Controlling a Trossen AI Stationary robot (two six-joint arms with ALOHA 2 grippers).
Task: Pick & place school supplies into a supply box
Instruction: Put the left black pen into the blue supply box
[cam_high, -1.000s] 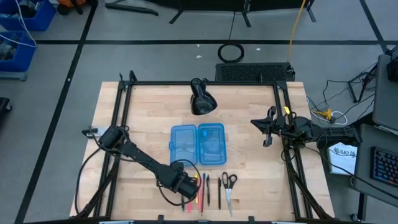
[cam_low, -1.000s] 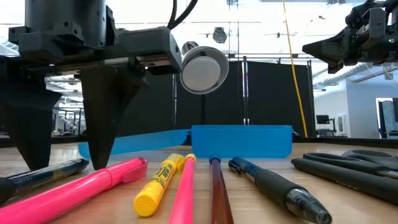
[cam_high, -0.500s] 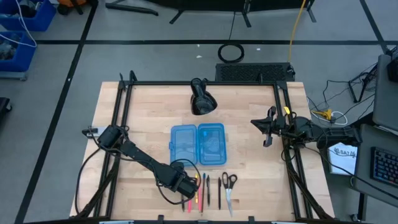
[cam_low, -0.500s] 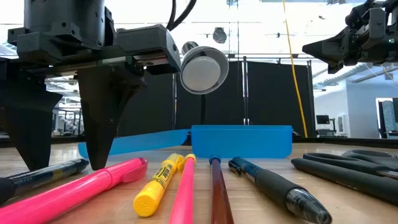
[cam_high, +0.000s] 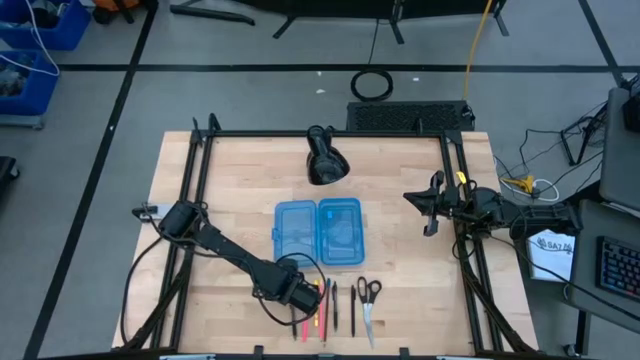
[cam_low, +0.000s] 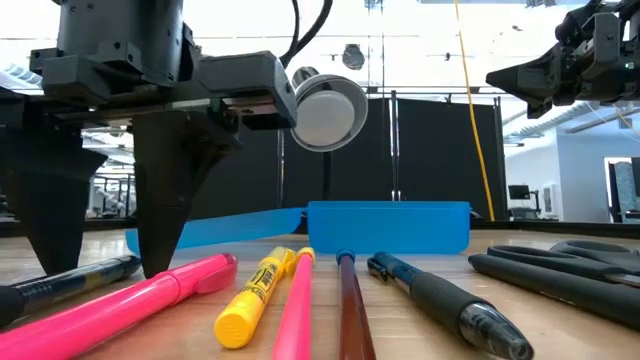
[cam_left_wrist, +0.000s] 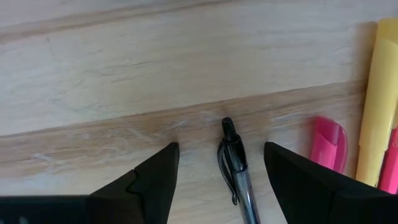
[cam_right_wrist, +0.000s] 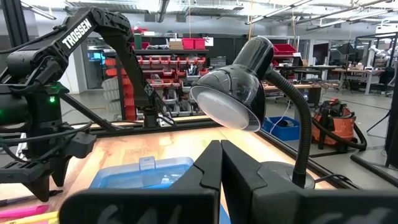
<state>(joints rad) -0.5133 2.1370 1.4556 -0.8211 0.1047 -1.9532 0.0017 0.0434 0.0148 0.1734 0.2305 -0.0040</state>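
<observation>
The school supplies lie in a row near the table's front edge: a black pen (cam_left_wrist: 235, 168), a pink highlighter (cam_low: 120, 305), a yellow marker (cam_low: 255, 295), thin pens and black-handled scissors (cam_high: 367, 300). My left gripper (cam_left_wrist: 221, 146) points down, open, one finger on either side of the black pen's far end (cam_low: 75, 283) without touching it. The blue supply box (cam_high: 318, 232) lies open at mid-table, both halves flat. My right gripper (cam_high: 430, 205) waits shut at the right edge, above the table.
A black desk lamp (cam_high: 324, 158) stands on the far side of the box, its head turned toward the near edge. Black frame rails (cam_high: 195, 200) run along the table's left and right sides. Bare wood lies left of the pen row.
My left gripper has sunk a little toward the black pen and tipped slightly, its fingers staying open. The pens, the box and the right arm have kept still.
</observation>
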